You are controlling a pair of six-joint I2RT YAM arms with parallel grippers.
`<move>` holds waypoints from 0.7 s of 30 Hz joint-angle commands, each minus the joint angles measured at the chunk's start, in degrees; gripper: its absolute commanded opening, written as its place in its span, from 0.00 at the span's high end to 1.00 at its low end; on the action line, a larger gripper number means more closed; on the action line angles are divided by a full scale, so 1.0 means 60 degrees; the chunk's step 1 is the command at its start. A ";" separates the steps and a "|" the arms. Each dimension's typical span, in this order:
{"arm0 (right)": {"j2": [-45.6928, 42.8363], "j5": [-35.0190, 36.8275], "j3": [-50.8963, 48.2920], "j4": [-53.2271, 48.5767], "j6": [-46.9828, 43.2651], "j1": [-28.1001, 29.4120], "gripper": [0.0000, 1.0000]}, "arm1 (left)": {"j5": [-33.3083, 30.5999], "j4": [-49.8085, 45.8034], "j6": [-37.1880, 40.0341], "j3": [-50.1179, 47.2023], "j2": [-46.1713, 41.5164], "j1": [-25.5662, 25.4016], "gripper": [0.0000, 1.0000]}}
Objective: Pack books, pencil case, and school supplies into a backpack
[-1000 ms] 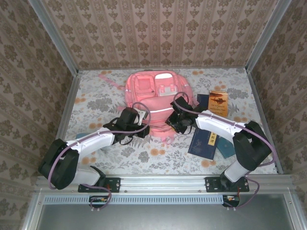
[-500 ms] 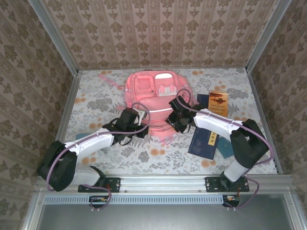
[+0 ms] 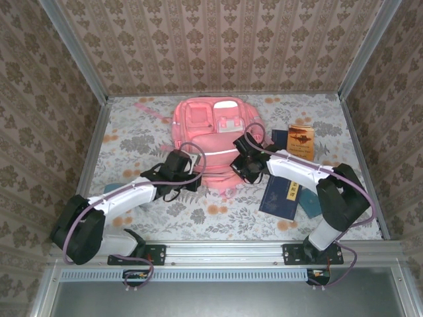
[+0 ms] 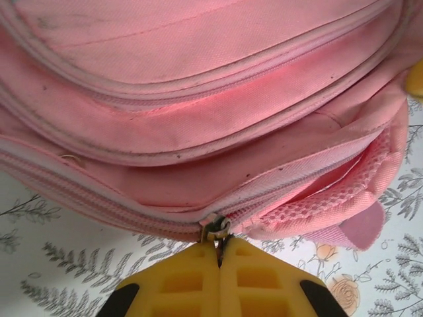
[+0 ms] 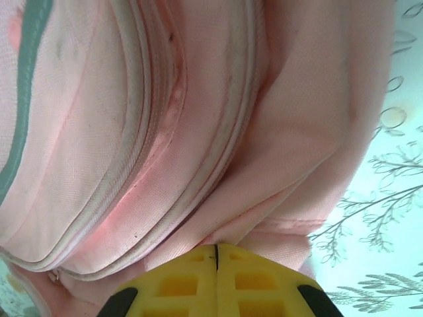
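Note:
The pink backpack (image 3: 211,129) lies flat in the middle of the table. My left gripper (image 3: 192,175) is at its near left edge, its yellow fingers shut on the metal zipper pull (image 4: 217,230) of the backpack (image 4: 198,99). At the near right edge my right gripper (image 3: 239,170) is shut on a fold of the backpack's fabric (image 5: 264,198). One navy book (image 3: 283,197) lies right of the bag, and another (image 3: 279,137) lies behind it beside the orange-brown booklet (image 3: 301,141). A teal supply (image 3: 312,206) peeks out under the right arm. The pencil case is out of view.
Another teal item (image 3: 111,189) lies by my left arm. A pink strap (image 3: 151,109) trails off the bag's far left. Patterned walls and metal rails close in the table (image 3: 218,218) on three sides, with floral cloth free at the front middle.
My right gripper has moved slightly towards the backpack and closed on its fabric. The left gripper has stayed shut on the zipper pull.

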 commanded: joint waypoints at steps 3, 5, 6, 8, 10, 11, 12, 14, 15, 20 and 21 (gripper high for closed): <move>-0.0619 0.1619 -0.0312 -0.1091 -0.0625 -0.0708 1.00 | -0.1045 -0.1618 0.0655 0.0272 -0.0420 0.1025 1.00; -0.0692 0.1739 -0.0320 -0.1113 -0.0798 -0.0833 1.00 | -0.1028 -0.1672 0.0797 0.0328 -0.0340 0.1206 1.00; -0.0718 0.1724 -0.0321 -0.1068 -0.0893 -0.0885 1.00 | -0.0965 -0.1636 0.0837 0.0349 -0.0285 0.1268 1.00; -0.0780 0.1246 -0.0270 -0.0601 -0.1601 -0.0942 1.00 | -0.0455 -0.1460 0.1032 0.0441 -0.0152 0.1315 1.00; -0.0704 0.0513 0.0063 -0.0214 -0.2201 -0.0899 1.00 | 0.0093 -0.1186 0.1123 0.0483 -0.0066 0.1245 1.00; -0.0637 0.0207 0.0247 -0.0197 -0.2381 -0.0857 0.96 | 0.0323 -0.1067 0.1158 0.0506 -0.0065 0.1189 1.00; -0.0573 -0.0031 0.0464 -0.0306 -0.2424 -0.0795 0.84 | 0.0539 -0.0910 0.1167 0.0525 -0.0091 0.1093 1.00; -0.0503 -0.0443 0.0672 -0.0320 -0.2321 -0.0648 0.68 | 0.0879 -0.0560 0.1126 0.0519 -0.0173 0.0843 1.00; -0.0489 -0.0720 0.0651 -0.0203 -0.2066 -0.0593 0.62 | 0.1056 -0.0344 0.1083 0.0516 -0.0230 0.0697 1.00; -0.0158 -0.2214 0.0252 0.1072 -0.0418 -0.0388 0.56 | 0.1345 0.0526 0.0657 0.0477 -0.0264 0.0008 1.00; -0.0029 -0.2385 0.0252 0.1229 -0.0134 -0.0315 0.55 | 0.1371 0.0689 0.0568 0.0488 -0.0222 -0.0105 1.00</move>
